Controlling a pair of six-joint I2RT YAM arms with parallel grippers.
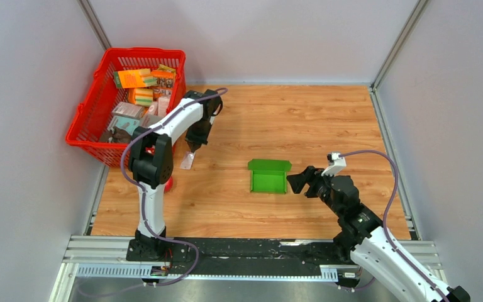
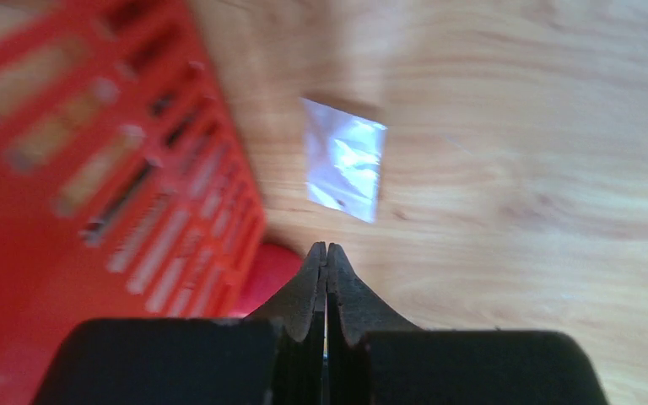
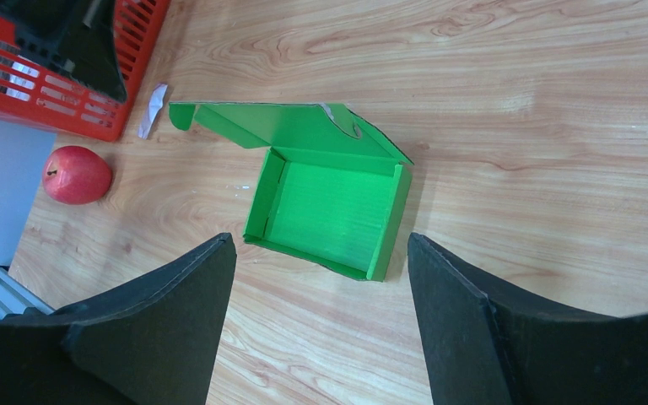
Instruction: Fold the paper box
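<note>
The paper box (image 1: 268, 177) sits mid-way across the wooden table (image 1: 327, 119) as an open green tray with its lid flap raised on the far side. It is just ahead of the right gripper (image 3: 321, 241), whose jaws stand wide and hold nothing. The left gripper (image 2: 326, 251) is pinched together on nothing beside the red basket (image 1: 85, 135) (the print on its packages (image 1: 139, 78) is too small to read), near a clear wrapper (image 2: 344, 171).

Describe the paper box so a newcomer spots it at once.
Start at the wooden table: near its middle, right of the red basket, just ahead of the right end effector, sits the paper box. It is a shallow open tray, lid flap swung open, the only bright green thing on the wood.
</note>
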